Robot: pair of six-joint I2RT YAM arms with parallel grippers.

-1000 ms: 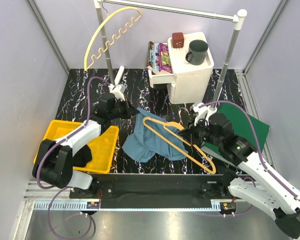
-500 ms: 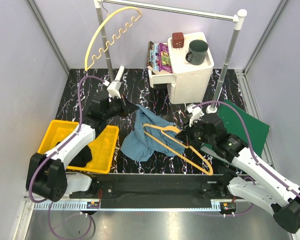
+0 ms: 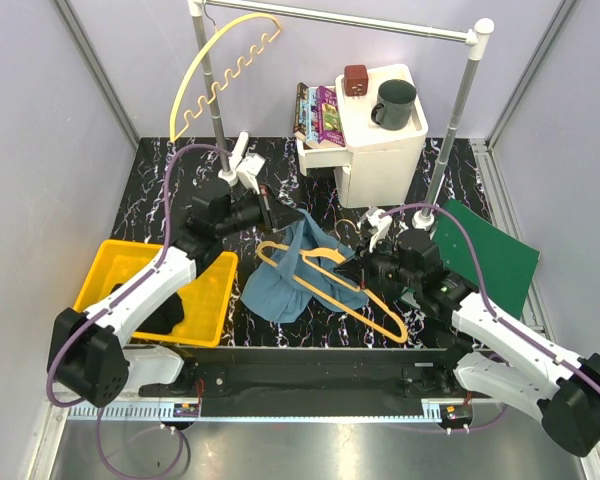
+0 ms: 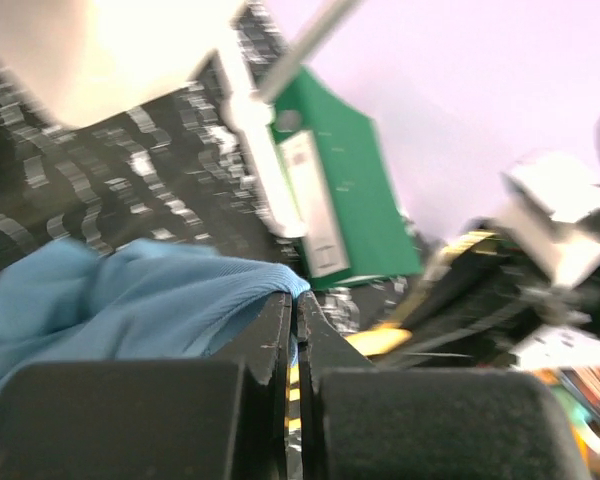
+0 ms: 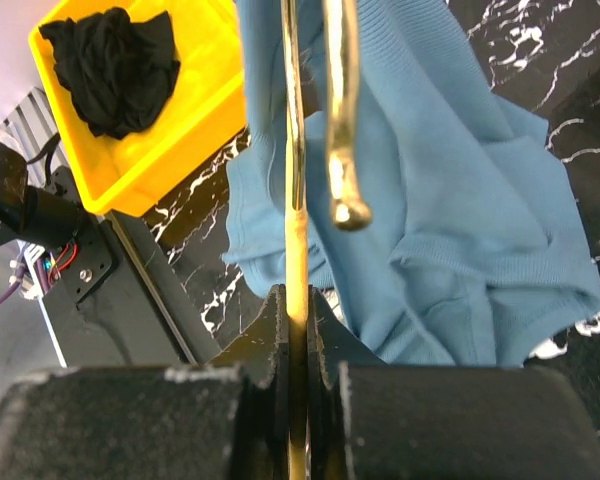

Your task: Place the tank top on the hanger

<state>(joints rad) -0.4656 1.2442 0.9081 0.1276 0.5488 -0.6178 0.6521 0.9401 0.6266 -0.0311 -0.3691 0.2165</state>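
The marbled table [image 3: 180, 190] lies under me, with the yellow bin [image 3: 110, 265] at my left holding a black cloth [image 5: 115, 65] that is none of my business.

The tank top [image 3: 285, 290] sits mid-table, most of it heaped on the surface, one edge lifted toward my left gripper [image 3: 288, 218]. It is soft and light and sags wherever I am not holding it, so one pinch gives me no control over the openings. It will drape, bunch and cling instead of sliding. I judge that the hold to seek is a strap or the hem's edge, so that a hole is kept spread for the hanger's shoulder to enter.

The hanger [image 3: 396, 332] lies slantwise across the cloth, between my two arms, its hook [image 5: 342, 190] over the black marble. It is thin, stiff and smooth. It is light too, but held at one bar it will swing or twist, and plastic this slick could slip in my pads.

My left fingers are pressed fully together on a fold of the shirt's edge [image 4: 280, 285]. My right gripper [image 5: 297, 315] is clamped on one hanger bar, with only the bar's thickness between the pads.
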